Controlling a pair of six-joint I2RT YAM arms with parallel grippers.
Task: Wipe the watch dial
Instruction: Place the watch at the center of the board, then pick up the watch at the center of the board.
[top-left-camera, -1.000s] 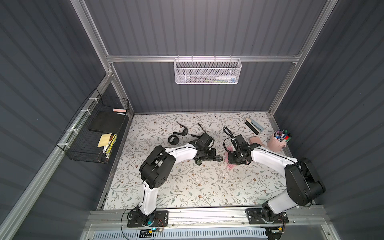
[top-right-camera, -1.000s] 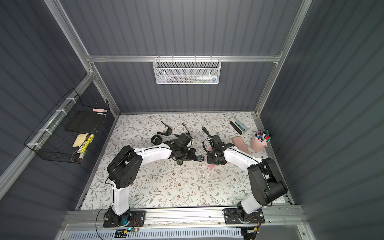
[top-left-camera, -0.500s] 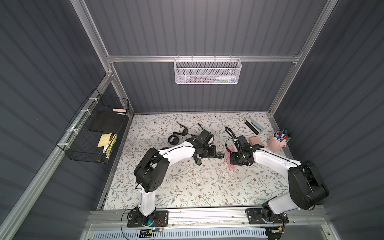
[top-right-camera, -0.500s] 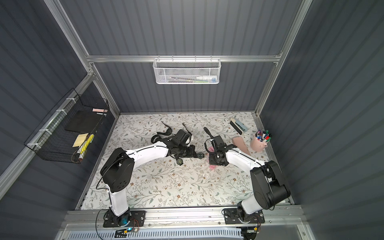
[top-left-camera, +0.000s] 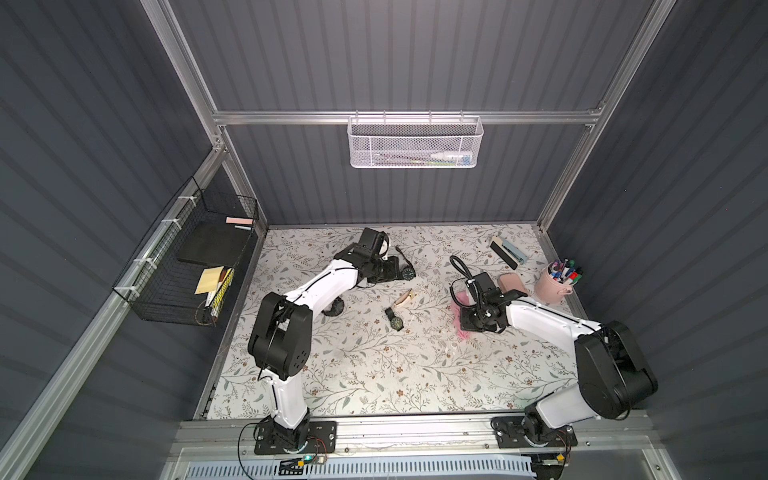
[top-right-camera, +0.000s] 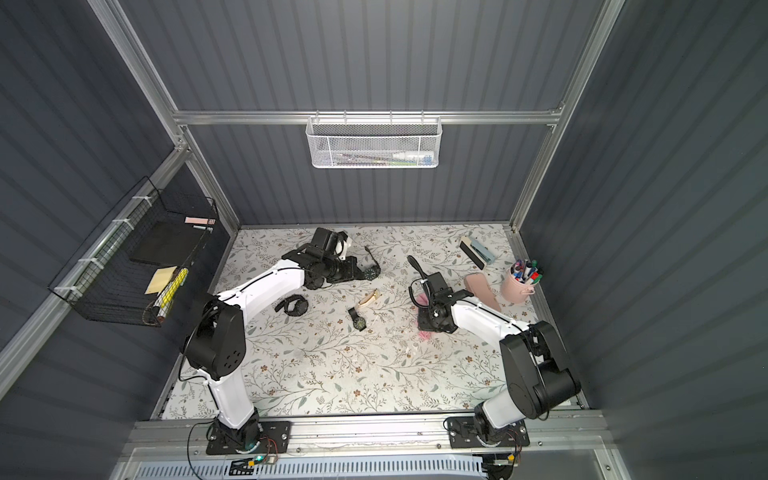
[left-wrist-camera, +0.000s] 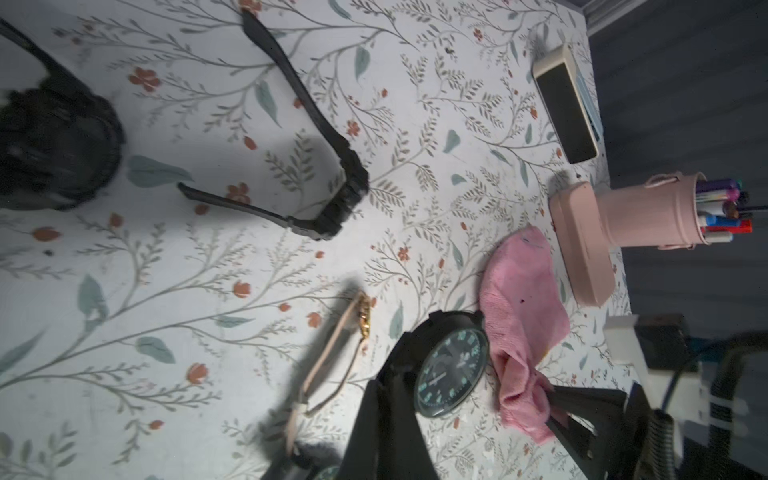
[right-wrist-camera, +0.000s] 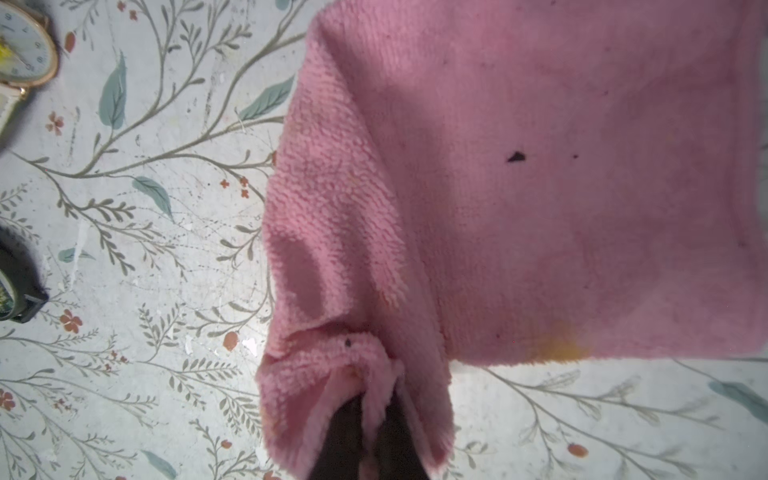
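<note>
Left gripper (top-left-camera: 399, 273): pressed together on the edge of the black watch (top-left-camera: 409, 273), lifted off the floral mat (top-left-camera: 374, 374), well to the left of the pen cup (top-left-camera: 555, 286) in both top views

Watch dial (left-wrist-camera: 451, 368): dark face with teal numerals, turned toward the left wrist camera, uncovered

Right gripper (right-wrist-camera: 372, 405): squeezed tight on a bunched corner of the pink cloth (right-wrist-camera: 540, 187), nearer the pen cup than the black watch, a little farther forward than the cup

Pink cloth: remainder spread on the mat, a few dark specks and a yellowish stain on the pile, lying between the pen cup and the black watch, apart from the dial in both top views

Green-dial watch (top-left-camera: 397, 322): flat on the mat, face up, left of the pen cup and farther forward, clear of both grippers

Beige-strap watch (top-left-camera: 405, 299): on the mat, left of the pen cup, roughly level with it

Pink case (top-left-camera: 510, 283): just beside the pen cup, on its left

Black-and-white block (top-left-camera: 508, 251): behind and left of the pen cup
</note>
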